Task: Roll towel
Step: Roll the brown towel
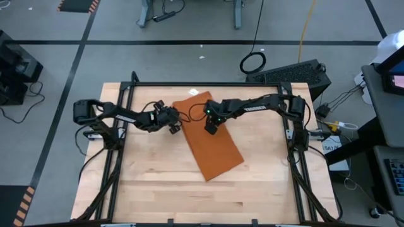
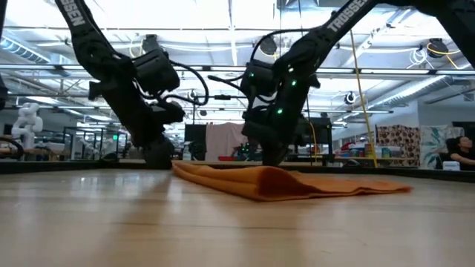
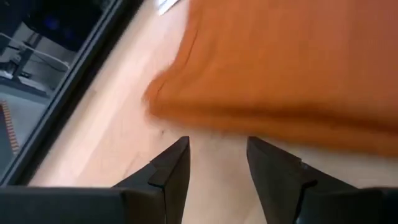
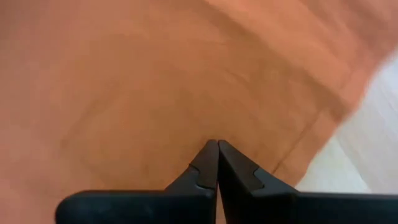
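Observation:
The burnt-orange towel [image 1: 211,135] lies flat and slantwise on the wooden table [image 1: 151,183], folded into a long strip, with a small white tag [image 1: 193,93] at its far end. My left gripper [image 3: 217,152] is open and low over the bare table, just off the towel's left long edge [image 3: 249,121]; it also shows in the high view [image 1: 175,127]. My right gripper [image 4: 217,144] is shut, pointing down at the towel's upper middle [image 1: 210,128]. In the low view the towel [image 2: 297,184] forms a low hump under it. My right gripper points its shut fingertips down onto the towel's top face [image 4: 186,106], a little in from its long edge. Nothing shows between the fingers. I cannot tell whether the tips touch the cloth or stand just above it.
A black frame rail [image 1: 202,84] runs along the table's far edge and side rails [image 1: 293,135] along left and right. Bare wood lies at the table's near side [image 1: 189,202]. The towel's near end [image 1: 221,170] lies flat, away from both grippers.

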You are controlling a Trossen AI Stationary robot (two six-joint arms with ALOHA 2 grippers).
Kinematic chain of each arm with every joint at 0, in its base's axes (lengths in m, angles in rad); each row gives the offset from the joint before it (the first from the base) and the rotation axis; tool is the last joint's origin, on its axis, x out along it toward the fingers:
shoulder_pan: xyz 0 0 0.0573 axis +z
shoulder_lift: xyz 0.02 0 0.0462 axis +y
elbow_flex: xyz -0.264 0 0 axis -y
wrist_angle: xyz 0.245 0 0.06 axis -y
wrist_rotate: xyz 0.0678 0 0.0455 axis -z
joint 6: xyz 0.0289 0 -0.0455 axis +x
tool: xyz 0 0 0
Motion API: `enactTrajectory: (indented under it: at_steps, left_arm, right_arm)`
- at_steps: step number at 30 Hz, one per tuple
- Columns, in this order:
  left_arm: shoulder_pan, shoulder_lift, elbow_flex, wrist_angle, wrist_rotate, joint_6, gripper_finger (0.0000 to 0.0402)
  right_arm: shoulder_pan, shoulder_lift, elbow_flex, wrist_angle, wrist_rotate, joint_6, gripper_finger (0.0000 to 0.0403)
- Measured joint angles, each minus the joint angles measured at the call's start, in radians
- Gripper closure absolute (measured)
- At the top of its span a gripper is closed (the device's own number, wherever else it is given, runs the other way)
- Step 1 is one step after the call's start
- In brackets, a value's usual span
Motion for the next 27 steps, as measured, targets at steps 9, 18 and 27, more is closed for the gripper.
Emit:
enactTrajectory:
  at_steps: [9,18,27]
  left_arm:
    - [-0.032,-0.171,-0.001,-0.178,0.144,-0.112,0.0236]
    - [-0.127,-0.142,0.000,-0.108,0.376,-0.120,0.0236]
    - [-0.126,-0.014,0.000,-0.010,0.342,-0.087,0.0236]
  right_arm:
    - [0.087,-0.187,-0.056,-0.138,-0.002,-0.052,0.0403]
    - [0.322,-0.303,-0.229,-0.128,-0.006,0.129,0.0403]
    - [0.490,-0.310,-0.353,0.007,0.056,0.374,0.0403]
